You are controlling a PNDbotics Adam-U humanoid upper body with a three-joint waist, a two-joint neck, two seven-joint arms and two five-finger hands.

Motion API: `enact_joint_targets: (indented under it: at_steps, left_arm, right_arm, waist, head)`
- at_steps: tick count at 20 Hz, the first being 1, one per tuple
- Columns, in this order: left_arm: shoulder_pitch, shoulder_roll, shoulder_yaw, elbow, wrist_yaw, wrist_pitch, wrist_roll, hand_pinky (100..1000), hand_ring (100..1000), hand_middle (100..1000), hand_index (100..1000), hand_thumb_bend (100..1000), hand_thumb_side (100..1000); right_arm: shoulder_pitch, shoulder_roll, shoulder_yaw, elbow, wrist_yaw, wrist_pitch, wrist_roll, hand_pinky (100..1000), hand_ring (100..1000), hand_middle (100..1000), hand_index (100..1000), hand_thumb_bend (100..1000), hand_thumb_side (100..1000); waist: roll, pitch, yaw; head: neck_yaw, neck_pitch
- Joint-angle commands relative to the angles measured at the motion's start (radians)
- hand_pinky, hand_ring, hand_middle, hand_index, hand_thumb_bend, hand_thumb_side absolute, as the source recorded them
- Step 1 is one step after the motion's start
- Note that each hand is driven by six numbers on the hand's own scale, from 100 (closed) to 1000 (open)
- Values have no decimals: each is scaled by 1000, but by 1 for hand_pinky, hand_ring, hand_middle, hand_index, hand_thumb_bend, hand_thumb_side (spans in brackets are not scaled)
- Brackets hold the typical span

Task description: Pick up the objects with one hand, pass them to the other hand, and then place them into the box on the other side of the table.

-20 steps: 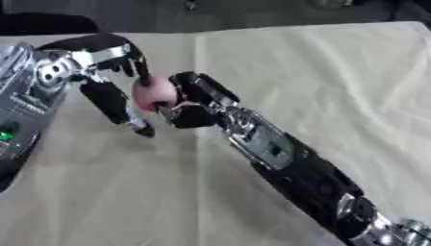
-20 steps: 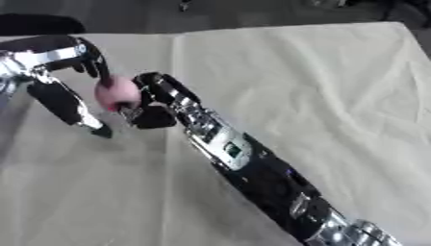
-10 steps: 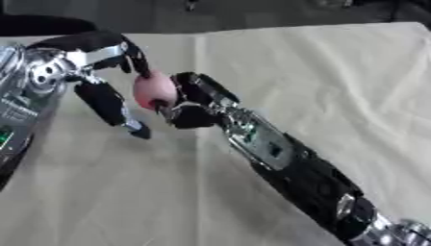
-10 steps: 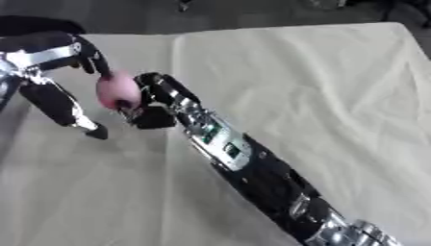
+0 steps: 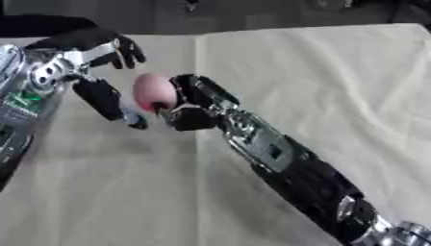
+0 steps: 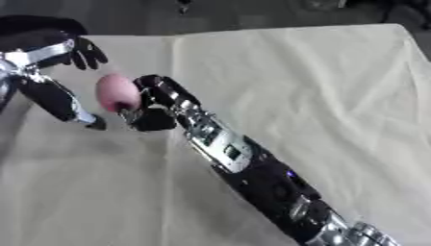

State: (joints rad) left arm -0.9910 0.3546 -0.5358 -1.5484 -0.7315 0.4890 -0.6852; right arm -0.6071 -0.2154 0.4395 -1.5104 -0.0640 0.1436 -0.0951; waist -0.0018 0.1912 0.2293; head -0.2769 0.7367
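- A table covered with a cream cloth [image 5: 320,72] filled most of both views, its far edge running along the top.
- The robot's right arm [image 5: 278,158] stretched from the near right corner diagonally across the cloth toward the far left corner.
- The right hand [image 5: 192,103] sat at the end of that arm, its fingers curled round a small pink object [image 5: 155,91].
- The pink object was rounded and somewhat egg-shaped; it was too blurred to say what it was.
- It was held above the cloth, over the far left part of the table, well apart from the right edge.
- The left hand [image 5: 94,72] came in from the left edge, just beside the pink object.
- Its fingers [image 5: 126,48] were spread apart and arched above the object, and its thumb [image 5: 105,98] pointed down toward the cloth below it.
- The pink object lay in the gap between those fingers and the thumb; whether the left hand touched it could not be told.
- The left forearm [image 5: 25,96], silver with a green patch, lay along the left edge of the table.
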Motion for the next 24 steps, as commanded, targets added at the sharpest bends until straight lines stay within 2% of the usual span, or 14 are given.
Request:
enact_joint_targets:
  at_steps: [1, 8, 17, 23, 24]
  left_arm:
    - [-13, 4, 12, -6, 6, 15, 13, 832, 747, 689, 829, 764, 180]
    - [-13, -3, 8, 12, 24, 13, 14, 831, 747, 691, 826, 780, 188]
    - [-14, -15, 5, 38, 58, 13, 11, 826, 746, 690, 821, 781, 202]
    - [-14, -24, 6, 57, 67, 21, 48, 820, 737, 671, 785, 692, 239]
    - [-14, -26, 6, 61, 68, 22, 55, 818, 733, 660, 751, 599, 272]
  right_arm:
    - [-15, -8, -3, -25, -4, -1, 0, 688, 532, 515, 526, 100, 100]
    - [-14, -7, -1, -28, -11, -7, 9, 688, 532, 516, 527, 100, 100]
    - [-15, -7, 3, -30, -40, -72, 72, 686, 530, 517, 528, 100, 100]
    - [-14, -8, 1, -21, -64, -118, 119, 684, 528, 517, 527, 100, 100]
    - [-13, -8, 1, -19, -69, -124, 125, 684, 527, 516, 527, 100, 100]
  waist:
    - [2, -17, 2]
    - [1, -17, 1]
    - [1, -14, 1]
    - [1, -14, 1]
    - [1, -14, 0]
  head:
    - [-3, -9]
    - [-2, -8]
    - [-5, -5]
    - [-4, -5]
    - [-4, -5]
